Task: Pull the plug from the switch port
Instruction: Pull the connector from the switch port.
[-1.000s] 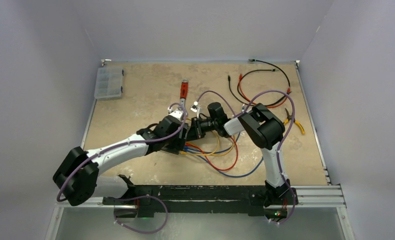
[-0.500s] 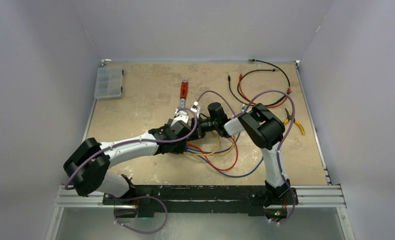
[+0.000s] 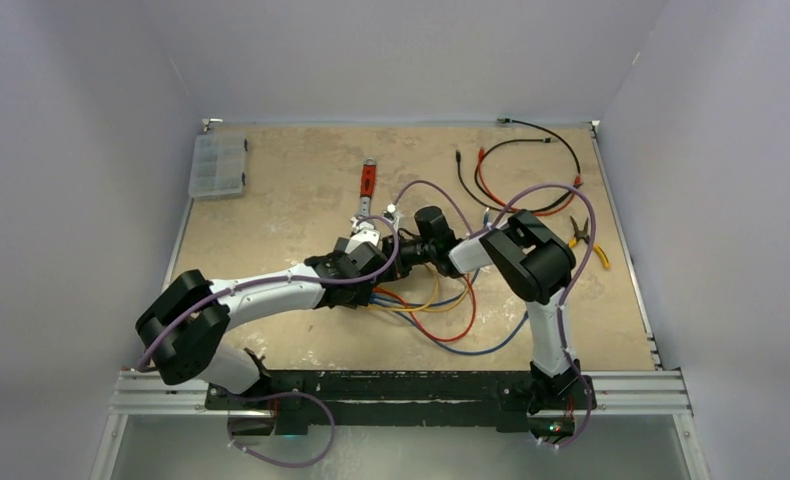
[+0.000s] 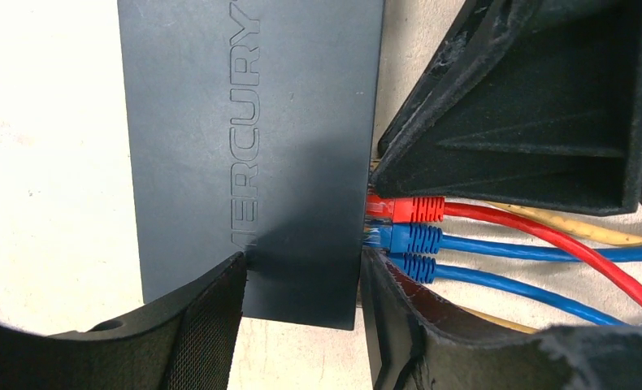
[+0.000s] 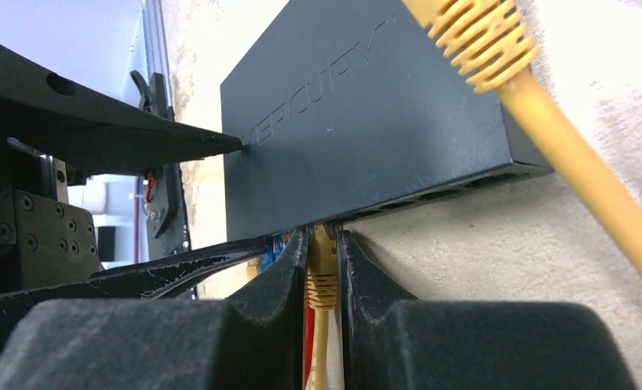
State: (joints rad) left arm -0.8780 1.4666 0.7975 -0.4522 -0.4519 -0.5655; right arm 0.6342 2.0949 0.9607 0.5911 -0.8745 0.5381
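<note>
**Progress.** Grip made, pull not yet made. The plug sits in its port, so the whole extraction is left, as I judge it.

**Beige mottled surface** [image 3: 271, 200]. Carries everything listed below.

**Flat matte black rectangular switch** [image 4: 245, 146]. Lies flat at mid-surface, under the spot where the two arms meet. MERCURY is embossed along the lid. The port edge faces the fan of coloured cables.

**Left pincer** [image 4: 301, 272]. One finger rests on the lid and the other lies against the port edge. It appears clamped on the switch to steady it.

**Right pincer** [image 5: 322, 244]. Clenched on the plug, with a pad pressed against each side.

**Yellow moulded plug** [image 5: 323, 280]. Seated in a port, its cable trailing back between the pads.

**Red plug** [image 4: 411, 209] and **blue plugs** [image 4: 411, 238]. Seated in the same row, beside one another.

**Loose yellow plug** [image 5: 472, 36]. Unplugged, and apart from the ports.
</note>
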